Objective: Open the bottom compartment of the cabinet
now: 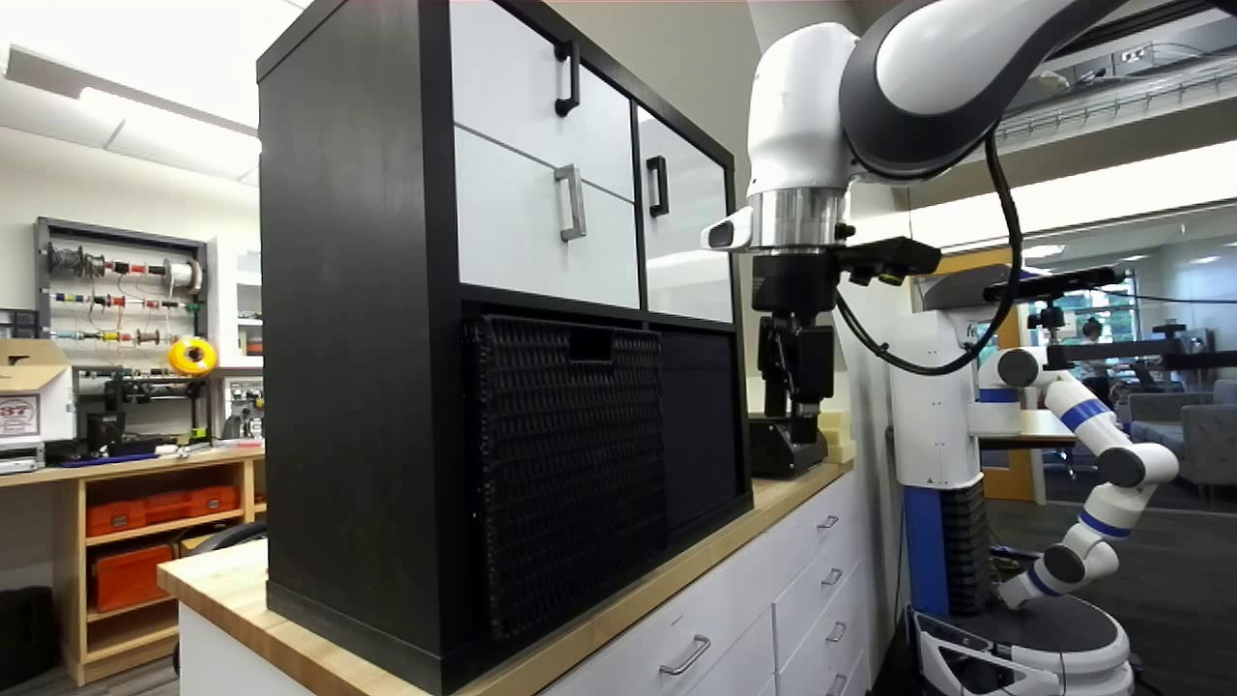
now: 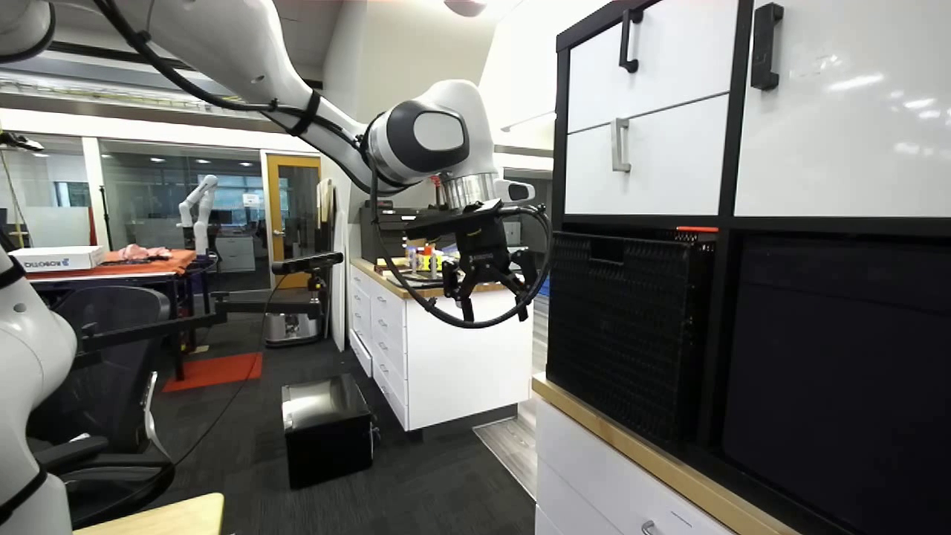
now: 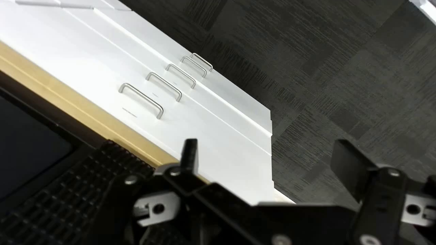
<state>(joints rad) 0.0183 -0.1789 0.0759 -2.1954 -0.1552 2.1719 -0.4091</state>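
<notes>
The tall black-framed cabinet (image 1: 353, 319) stands on a wooden counter and also shows in an exterior view (image 2: 729, 141). Its bottom compartment, a black woven front panel (image 1: 580, 464) with a handle notch at the top, shows in both exterior views (image 2: 617, 334). The panel appears to stand slightly forward of the frame. In the wrist view, part of the woven panel (image 3: 44, 211) fills the lower left. My gripper (image 2: 493, 310) hangs pointing down in front of the cabinet, apart from the panel. Its fingers are wide apart with nothing between them in the wrist view (image 3: 267, 148).
White upper doors (image 1: 541, 213) with handles sit above the woven panel. A dark flat panel (image 2: 839, 371) lies beside it. White drawers (image 3: 143, 78) with metal handles stand below the wooden counter edge (image 1: 628, 590). A black box (image 2: 327, 431) rests on the floor.
</notes>
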